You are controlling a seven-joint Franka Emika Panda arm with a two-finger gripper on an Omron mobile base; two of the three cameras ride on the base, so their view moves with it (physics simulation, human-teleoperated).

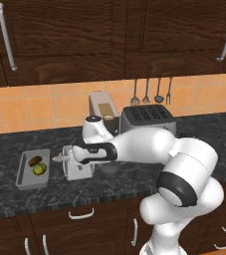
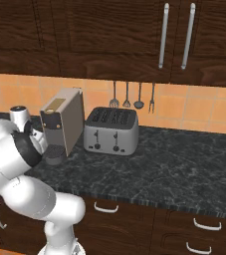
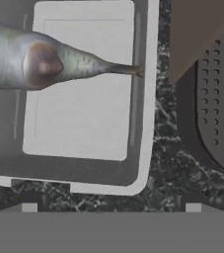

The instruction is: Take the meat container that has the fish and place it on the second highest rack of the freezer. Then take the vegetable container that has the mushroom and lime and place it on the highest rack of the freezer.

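I see my fingers (image 3: 111, 207) spread wide above the fish (image 3: 39, 59) in its grey meat tray (image 3: 143, 123).

Dark wood cabinets (image 1: 59, 30) above orange tiled wall (image 1: 35, 107) and black marble counter (image 2: 184, 164).

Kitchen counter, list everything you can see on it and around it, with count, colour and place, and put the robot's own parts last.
meat container: one, grey, on the counter under the hand.
fish: one, silver-grey, lying in the meat container.
vegetable container: one, grey, counter left.
mushroom: one, brown, in the vegetable container.
lime: one, yellow-green, beside the mushroom.
toaster: one, silver, at the wall.
coffee machine: one, grey, left of the toaster.
utensils: four, dark, hanging on the tiles.
counter: one, dark marble.
gripper: one, open, above the meat container.
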